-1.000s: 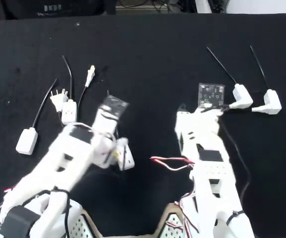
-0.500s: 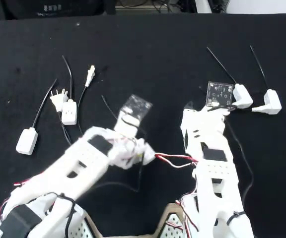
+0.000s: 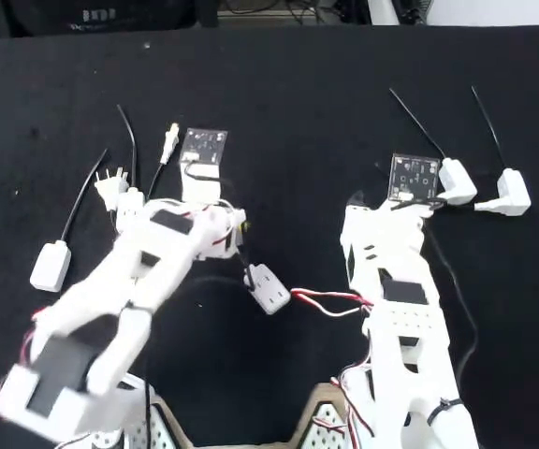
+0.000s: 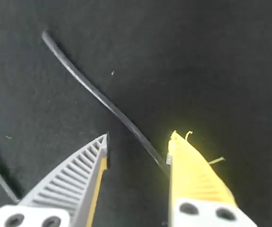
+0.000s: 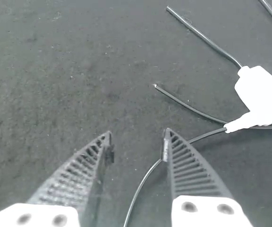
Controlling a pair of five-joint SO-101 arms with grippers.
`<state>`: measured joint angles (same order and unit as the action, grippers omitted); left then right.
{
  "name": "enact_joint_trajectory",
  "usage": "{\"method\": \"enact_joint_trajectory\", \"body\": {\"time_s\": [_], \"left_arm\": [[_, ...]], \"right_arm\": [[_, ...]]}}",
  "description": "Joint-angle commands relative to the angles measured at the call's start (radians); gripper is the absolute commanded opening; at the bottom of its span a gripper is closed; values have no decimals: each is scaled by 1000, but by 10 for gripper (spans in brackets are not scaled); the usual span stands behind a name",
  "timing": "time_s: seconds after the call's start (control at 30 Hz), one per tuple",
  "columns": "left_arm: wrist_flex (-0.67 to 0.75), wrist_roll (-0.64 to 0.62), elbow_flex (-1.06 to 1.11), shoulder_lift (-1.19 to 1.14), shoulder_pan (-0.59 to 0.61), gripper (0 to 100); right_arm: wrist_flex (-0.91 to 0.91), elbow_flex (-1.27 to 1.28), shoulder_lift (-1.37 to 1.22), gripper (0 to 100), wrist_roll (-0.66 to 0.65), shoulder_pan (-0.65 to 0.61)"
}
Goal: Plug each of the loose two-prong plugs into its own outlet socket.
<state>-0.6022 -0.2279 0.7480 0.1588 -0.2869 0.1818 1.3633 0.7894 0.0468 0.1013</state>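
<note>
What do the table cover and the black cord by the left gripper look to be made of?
Table cover: black cloth, maybe felt; matte, with fine fuzzy grain and pale lint specks. Black cord: likely rubber or plastic sheath; smooth, faint sheen along it.

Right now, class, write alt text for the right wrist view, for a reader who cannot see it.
The right arm's tool hangs open over a black table, with a thin black wire lying between its fingers. Beyond the tool lies a white plug, with black cords leading away from it.
</note>
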Motion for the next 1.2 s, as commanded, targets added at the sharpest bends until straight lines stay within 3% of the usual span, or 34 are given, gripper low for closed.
{"method": "enact_joint_trajectory", "body": {"time_s": [0.0, 0.27, 0.43, 0.7, 0.9, 1.03, 1.17], "left_arm": [[-57, -132, -176, -153, 39, 210], [-345, -150, -275, -224, 179, 209], [-479, -54, -278, -224, 243, 209], [-555, 71, -259, -201, 283, 209], [-560, 130, -225, 14, 275, 209], [-582, 244, -225, 170, 283, 214], [-721, 543, -186, 209, 222, 212]], "right_arm": [[3, -58, 27, 162, 6, 20], [0, -59, 27, 162, 6, 18], [0, -59, 27, 162, 6, 18], [0, -56, 27, 162, -2, -20], [0, -56, 27, 162, -2, -21], [3, -56, 27, 162, -2, -18], [5, -56, 31, 162, -2, -14]]}}
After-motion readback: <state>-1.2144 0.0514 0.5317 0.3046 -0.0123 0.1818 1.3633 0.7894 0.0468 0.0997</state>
